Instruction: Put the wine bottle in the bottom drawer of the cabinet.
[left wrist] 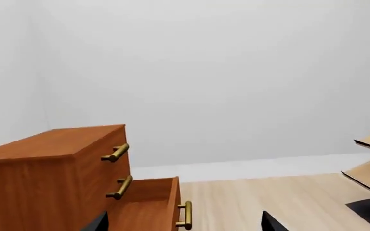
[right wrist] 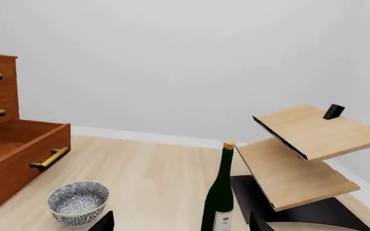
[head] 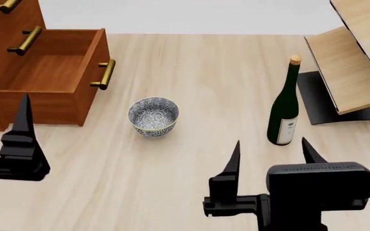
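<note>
The wine bottle (head: pixel 286 110), dark green with a tan cork and a white label, stands upright on the wood floor. My right gripper (head: pixel 271 153) is open just in front of it, and the bottle (right wrist: pixel 219 195) rises beyond the gap between its fingers, untouched. The reddish-brown cabinet (head: pixel 5 38) is at the far left with its bottom drawer (head: pixel 50 72) pulled out and nothing in it. My left gripper (left wrist: pixel 183 224) is open and holds nothing, well back from and above that drawer (left wrist: pixel 148 204) and its brass handle (left wrist: pixel 186 214). Only one left finger (head: pixel 23 115) shows in the head view.
A blue-patterned bowl (head: pixel 152 115) sits on the floor between the drawer and the bottle. A pale wood slanted rack (head: pixel 352 57) on a black base stands right of the bottle. Two closed upper drawer fronts with brass handles (left wrist: pixel 116 152) are above the open drawer.
</note>
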